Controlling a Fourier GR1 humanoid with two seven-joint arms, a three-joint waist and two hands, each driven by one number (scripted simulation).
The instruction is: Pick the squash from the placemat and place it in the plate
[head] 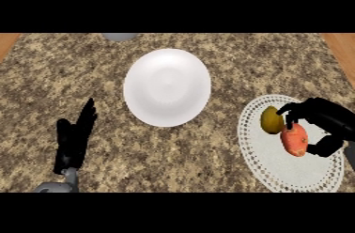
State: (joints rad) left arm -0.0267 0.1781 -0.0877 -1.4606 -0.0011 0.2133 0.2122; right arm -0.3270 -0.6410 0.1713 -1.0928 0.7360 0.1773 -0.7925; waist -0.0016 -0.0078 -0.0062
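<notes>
On the white lace-edged round placemat (288,164), our black right hand (324,121) curls its fingers around the orange squash (286,129). The round white plate (166,86) sits well apart; our left hand (75,140) rests open.

We note a grey object (119,36) at the counter's far edge, cut by the upper border; only its lower arc shows, so its kind cannot be told. The right hand (324,120) enters at the view's right border, and we see only a sliver of its forearm. Its fingers cover part of the squash (276,120), and its thumb curls under it, beside a yellow-green item whose identity we cannot settle. The white lace placemat (277,166) is partly hidden beneath both items and the hand. Of the left forearm (57,186), only a short grey stub appears above the lower border.
</notes>
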